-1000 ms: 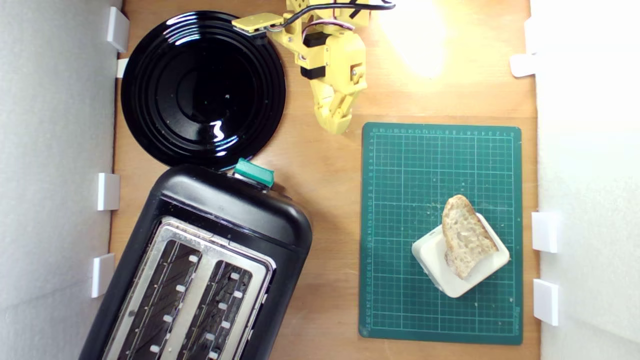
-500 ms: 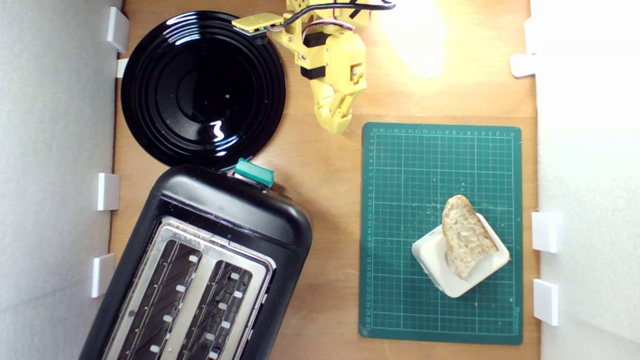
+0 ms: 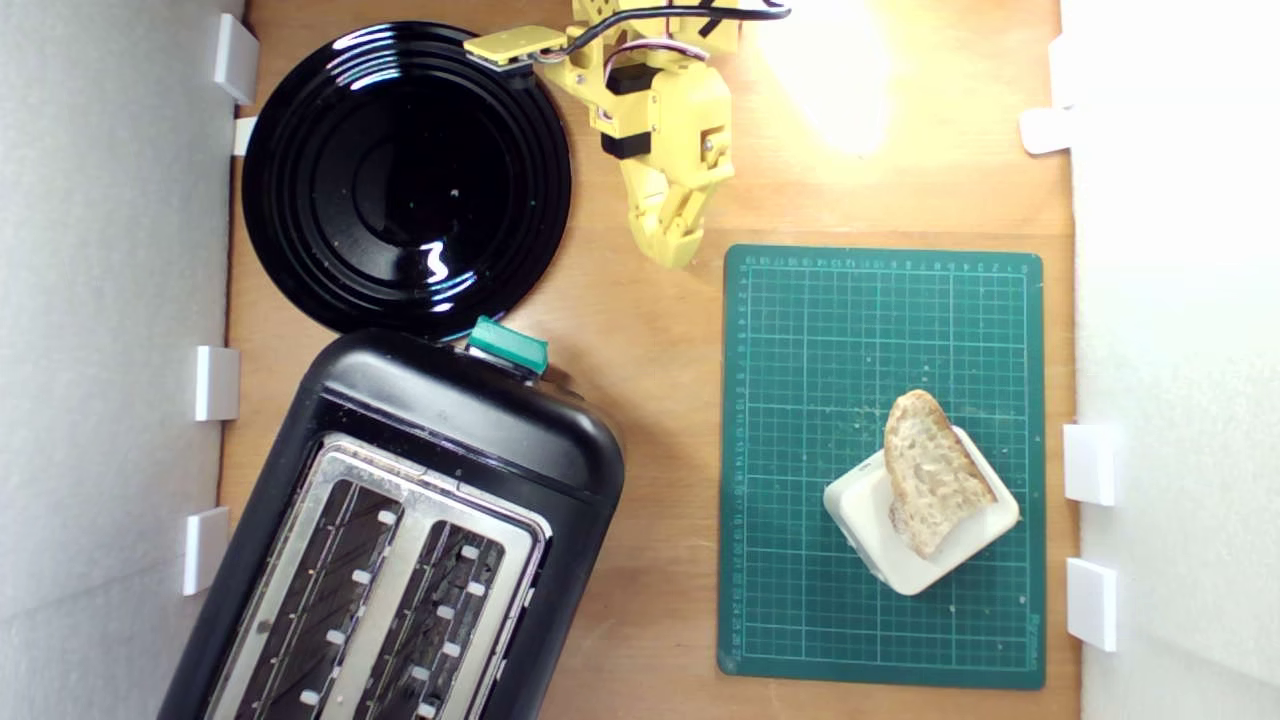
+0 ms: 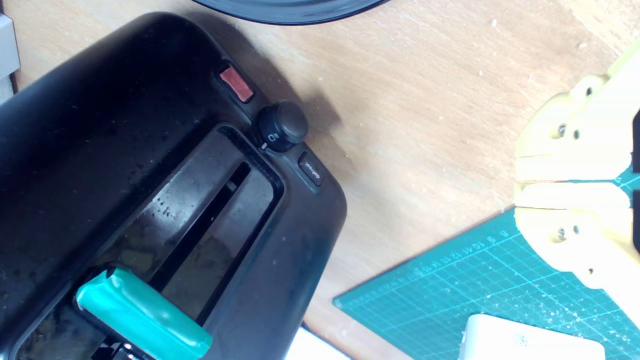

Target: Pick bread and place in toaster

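The bread (image 3: 932,472), a pale porous slice with a brown crust, leans on a cream-white block (image 3: 920,520) at the exterior view's lower right. The black toaster (image 3: 400,530) with its metal top and teal lever (image 3: 508,345) fills the lower left; in the wrist view its control side (image 4: 165,200) and lever (image 4: 142,315) show. My yellow gripper (image 3: 676,250) hovers near the top centre, far from the bread, its two fingers pressed together and holding nothing. The wrist view shows the fingers (image 4: 570,165) touching.
A green cutting mat (image 3: 880,330) lies under the block. A glossy black plate (image 3: 405,180) sits at the upper left beside my arm. White clips line both side walls. Bare wood lies between the toaster and the mat.
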{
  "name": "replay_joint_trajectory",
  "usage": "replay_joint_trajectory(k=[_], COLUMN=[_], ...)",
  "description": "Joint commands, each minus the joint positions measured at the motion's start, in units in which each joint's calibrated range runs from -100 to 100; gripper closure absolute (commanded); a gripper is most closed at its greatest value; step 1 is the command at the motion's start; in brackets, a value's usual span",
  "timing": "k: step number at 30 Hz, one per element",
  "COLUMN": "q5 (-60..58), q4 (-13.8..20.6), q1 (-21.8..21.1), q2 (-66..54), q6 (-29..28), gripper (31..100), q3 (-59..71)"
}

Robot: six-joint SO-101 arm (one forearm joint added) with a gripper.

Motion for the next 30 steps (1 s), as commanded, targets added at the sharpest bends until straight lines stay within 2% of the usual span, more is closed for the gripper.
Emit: replay_joint_trajectory(k=[1, 15, 20, 23, 30], q5=[-0.52, -0.61, -0.69, -0.61, -0.61], q4=[0.18, 0.64, -0.45, -2.9, -4.53], q1=[0.03, -0.21, -0.21, -0.21, -0.21], q2=[-0.01, -0.1, -0.1, -0.1, 0.24], q6=[-0.05, 0.21, -0.21, -0.16, -0.73], gripper=[95.9, 95.4, 95.8, 95.5, 95.4], q3=[0.13, 0.04, 0.04, 0.04, -0.24])
